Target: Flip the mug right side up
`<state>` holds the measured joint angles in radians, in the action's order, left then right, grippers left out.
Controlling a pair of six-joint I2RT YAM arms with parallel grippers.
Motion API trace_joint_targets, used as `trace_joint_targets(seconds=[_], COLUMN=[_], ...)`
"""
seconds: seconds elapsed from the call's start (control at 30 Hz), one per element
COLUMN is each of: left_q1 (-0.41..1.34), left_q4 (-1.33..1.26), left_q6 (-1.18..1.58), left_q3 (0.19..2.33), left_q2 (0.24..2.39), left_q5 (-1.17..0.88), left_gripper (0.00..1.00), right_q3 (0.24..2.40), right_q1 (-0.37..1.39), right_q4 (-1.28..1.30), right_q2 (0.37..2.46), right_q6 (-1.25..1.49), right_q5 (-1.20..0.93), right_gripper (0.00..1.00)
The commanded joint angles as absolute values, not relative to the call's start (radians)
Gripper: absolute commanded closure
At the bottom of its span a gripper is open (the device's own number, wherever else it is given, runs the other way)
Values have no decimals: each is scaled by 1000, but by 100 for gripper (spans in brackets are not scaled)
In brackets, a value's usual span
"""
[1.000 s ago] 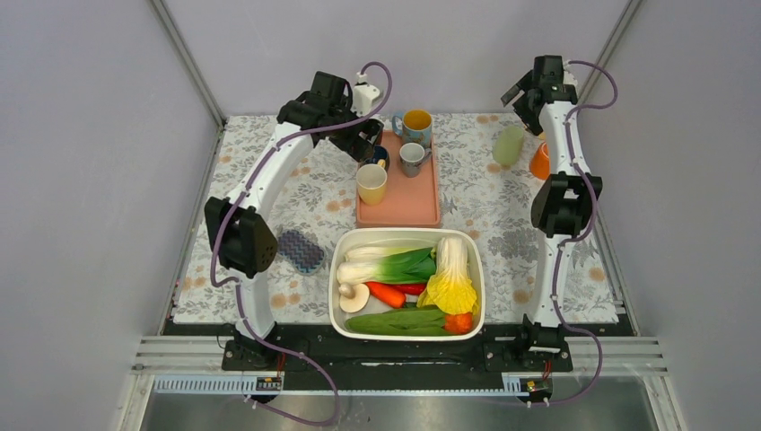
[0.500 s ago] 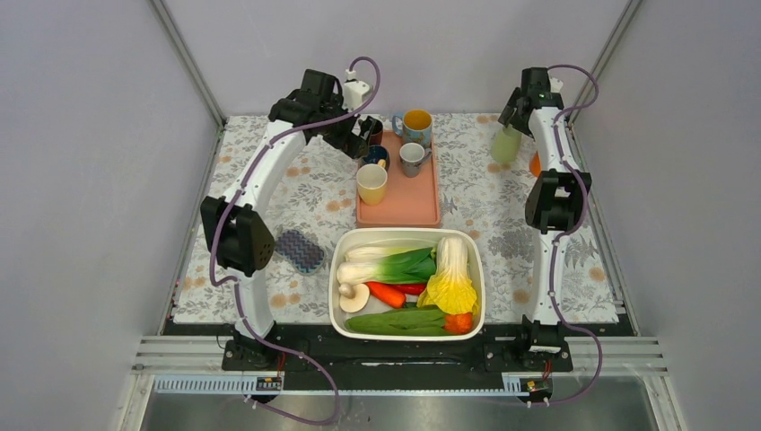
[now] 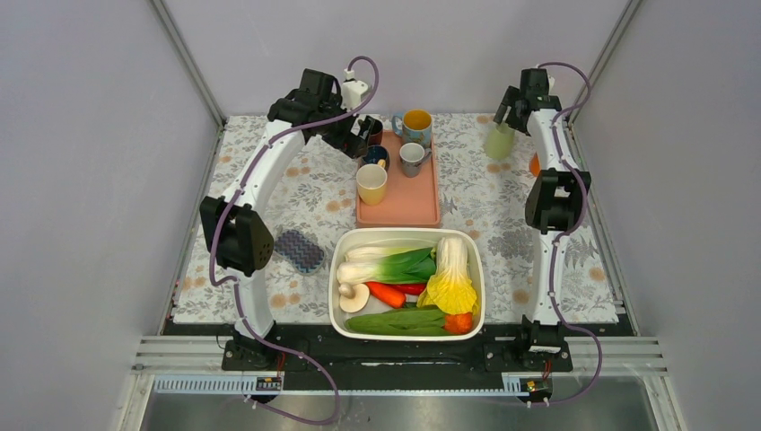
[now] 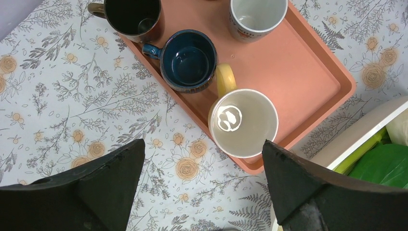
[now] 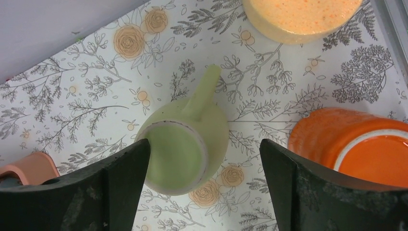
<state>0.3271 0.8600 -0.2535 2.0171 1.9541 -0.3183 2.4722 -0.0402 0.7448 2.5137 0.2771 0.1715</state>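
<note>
Since the green mug (image 5: 179, 155) sits directly beneath the right gripper (image 5: 203, 145), between its spread fingers, that arm is plainly the nearer one. The left gripper (image 4: 202, 144), also spread, hangs over the tray (image 4: 312, 77), well apart. The mug seems to stand mouth-down on the floral surface (image 5: 298, 91), axis upright, handle toward the top of the right wrist view. An orange mug (image 5: 346, 139) lies just beside it, so room there looks tight.
</note>
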Motion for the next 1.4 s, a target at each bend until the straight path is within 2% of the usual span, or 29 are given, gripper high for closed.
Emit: trace_joint_targets(seconds=[0.0,0.27,0.5,0.6,0.8,0.97,1.07,1.27,1.37], left_q1=[321,315,316,316,316,316,320,322,322], left_q4=[827,828,828,828,825,822,823,824,823], left_q6=[-255,-243,-236,-233,-221,-215,-218,-223,-222], left_q3=[2034,2037,2029,2026,2030,2018,2001,1981,1958], left_q2=[1947,1949,1944,1942,1944,1937,1925,1910,1902], left_q5=[-333,-364,-380,-394,-409,-419,-420,-425,-428], left_gripper=[5,5,5,5,5,5,5,5,5], right_q3=[2348,2198,1833,1743,1816,1918,1981,1976,2014], right_q1=[-29,-29,-29,-28,-28,-5,67,173,183], right_q4=[881,997,915,876,878,867,877,768,763], right_q2=[2462,2357,2120,2014,1933,2015,2060,2116,2175], right_q6=[246,190,141,99,62,33,-12,-502,-623], right_q5=[188,167,129,57,-69,-172,-191,-53,18], right_gripper=[7,4,4,6,9,12,12,6,7])
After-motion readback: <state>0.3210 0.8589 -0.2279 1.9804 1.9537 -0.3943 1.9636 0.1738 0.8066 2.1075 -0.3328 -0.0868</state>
